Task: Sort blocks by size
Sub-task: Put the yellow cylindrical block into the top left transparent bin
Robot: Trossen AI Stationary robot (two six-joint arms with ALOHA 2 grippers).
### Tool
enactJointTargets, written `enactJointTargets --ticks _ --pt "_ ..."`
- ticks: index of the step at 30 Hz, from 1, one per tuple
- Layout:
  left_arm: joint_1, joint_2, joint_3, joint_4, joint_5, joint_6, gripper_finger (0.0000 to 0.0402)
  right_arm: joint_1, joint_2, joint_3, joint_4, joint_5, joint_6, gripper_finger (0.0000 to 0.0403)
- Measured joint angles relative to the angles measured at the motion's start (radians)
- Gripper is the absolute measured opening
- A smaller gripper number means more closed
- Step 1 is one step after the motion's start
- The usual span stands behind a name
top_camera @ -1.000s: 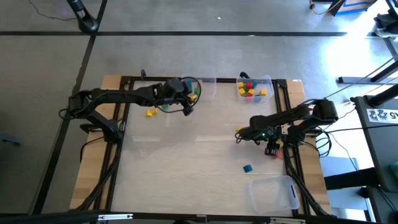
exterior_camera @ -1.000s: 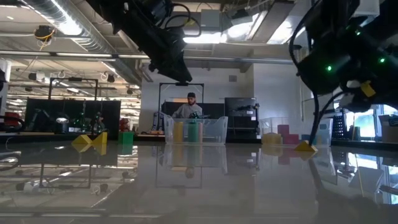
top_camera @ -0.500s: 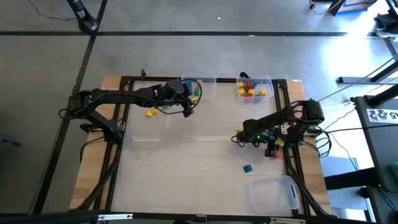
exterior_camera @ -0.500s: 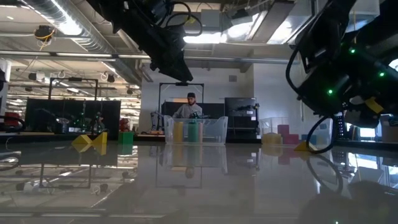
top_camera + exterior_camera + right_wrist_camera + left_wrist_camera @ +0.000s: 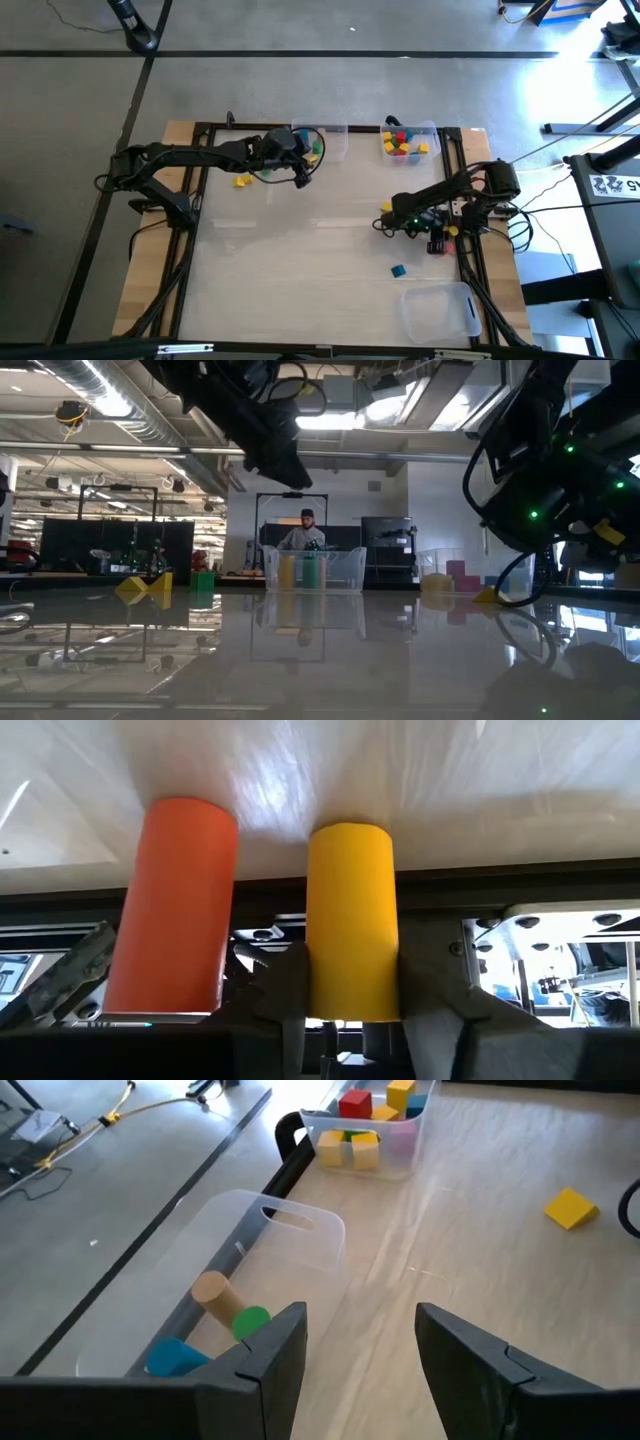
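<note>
Staying put since before, right claw (image 5: 350,1010) clamping yellow cylinder (image 5: 350,920), left claw (image 5: 355,1350) spread wide.

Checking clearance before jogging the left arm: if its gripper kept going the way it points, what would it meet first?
Probably nothing soon. The left gripper is open and points over bare table; the clear bin lies to one side, the farther bin of blocks roughly ahead, though depth is unclear.
</note>
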Motion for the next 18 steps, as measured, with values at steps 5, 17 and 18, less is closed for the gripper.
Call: enactJointTargets --ticks 5,17,18 --pt "0.0 0.0 0.0 0.02 0.0 0.015 0.0175 0.0 0.0 0.005 -0.022 0.016 -0.013 0.0123" --pt "-0.034 -0.035 0.0 0.0 0.0 0.014 0.0175 0.0 -0.073 0.169 -0.119 0.236 -0.062 0.0125" --pt "-0.039 -0.047 0.0 -0.007 0.0 0.014 0.0175 -0.001 -0.087 0.193 -0.12 0.256 -0.068 0.0125"
